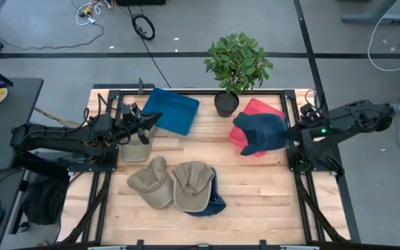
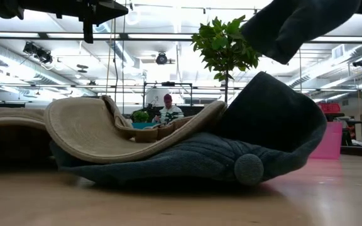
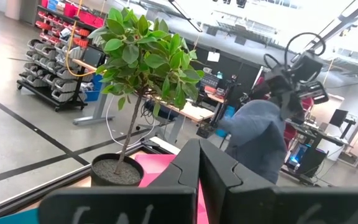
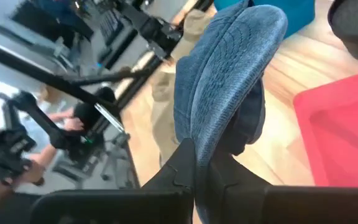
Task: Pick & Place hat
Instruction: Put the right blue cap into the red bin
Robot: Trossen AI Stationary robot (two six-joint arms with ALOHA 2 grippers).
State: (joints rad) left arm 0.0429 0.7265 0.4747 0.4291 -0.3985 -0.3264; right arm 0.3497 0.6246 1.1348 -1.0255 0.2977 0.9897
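Note:
My right gripper (image 1: 289, 134) is shut on a dark blue hat (image 1: 259, 132), held above a red bin (image 1: 269, 110) at the table's far right. The hat also shows in the right wrist view (image 4: 229, 68) and at the top of the low view (image 2: 294, 25). My left gripper (image 1: 146, 125) is shut and empty, raised at the far left beside a blue bin (image 1: 171, 110). Two tan hats (image 1: 151, 182) (image 1: 192, 184) lie at the near middle. The right one rests on another blue hat (image 1: 212, 201). My right gripper pinches the stitched brim (image 4: 213, 124) of the dark blue hat between its two fingers. It comes slanting down from the table's right side. The hat is lifted clear and its crown hangs below and beyond the fingers, over the red bin.
A potted plant (image 1: 236, 66) stands at the far edge between the blue bin and the red bin. A tan hat (image 1: 136, 149) sits under my left gripper. Bare wood (image 1: 255, 187) lies to the right of the hat pile. A person (image 2: 167, 110) sits in the room beyond.

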